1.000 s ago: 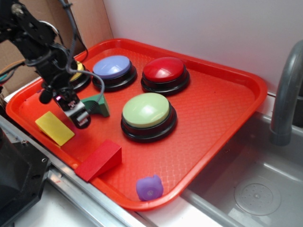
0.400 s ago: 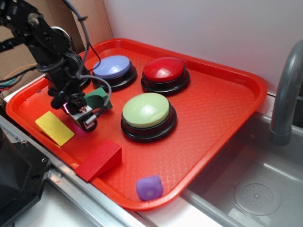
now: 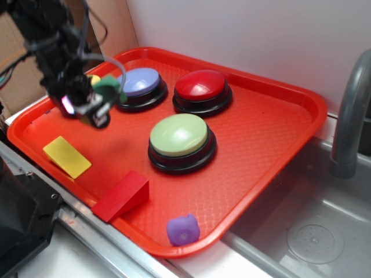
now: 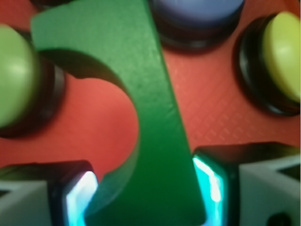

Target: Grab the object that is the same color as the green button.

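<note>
We see gripper clamped on green block | block clear of tray, near blue button | we judge grab done

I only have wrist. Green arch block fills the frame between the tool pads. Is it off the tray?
Observer: Yes. On exterior the green arch block hangs above the red tray, held in the tool.
Operator: What else is loose on the tray?
Observer: A flat yellow block, a red wedge and a small purple toy, all along the near edge.
Operator: Anything past the tray?
Observer: A grey sink with a faucet sits to the right of it.
</note>
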{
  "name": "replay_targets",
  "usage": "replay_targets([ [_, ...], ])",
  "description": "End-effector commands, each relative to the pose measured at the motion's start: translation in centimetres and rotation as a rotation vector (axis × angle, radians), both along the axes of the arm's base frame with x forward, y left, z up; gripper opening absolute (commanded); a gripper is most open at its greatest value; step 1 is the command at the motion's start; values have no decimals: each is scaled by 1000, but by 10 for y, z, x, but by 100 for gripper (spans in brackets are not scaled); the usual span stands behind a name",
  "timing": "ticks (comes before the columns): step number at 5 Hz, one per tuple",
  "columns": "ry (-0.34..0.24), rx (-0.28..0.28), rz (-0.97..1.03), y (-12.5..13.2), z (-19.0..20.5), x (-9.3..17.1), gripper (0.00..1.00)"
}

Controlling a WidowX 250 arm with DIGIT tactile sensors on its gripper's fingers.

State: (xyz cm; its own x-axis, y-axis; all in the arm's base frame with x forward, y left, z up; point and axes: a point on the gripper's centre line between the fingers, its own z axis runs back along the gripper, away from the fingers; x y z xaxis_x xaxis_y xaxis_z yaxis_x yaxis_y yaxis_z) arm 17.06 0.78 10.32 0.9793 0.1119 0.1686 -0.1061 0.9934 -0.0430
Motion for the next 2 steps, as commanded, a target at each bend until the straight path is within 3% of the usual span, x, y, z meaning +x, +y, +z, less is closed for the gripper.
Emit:
replay_targets([
  [1, -32, -9, 124, -23, 57, 0, 0],
  [2, 12, 0, 151, -26, 58, 2, 0],
])
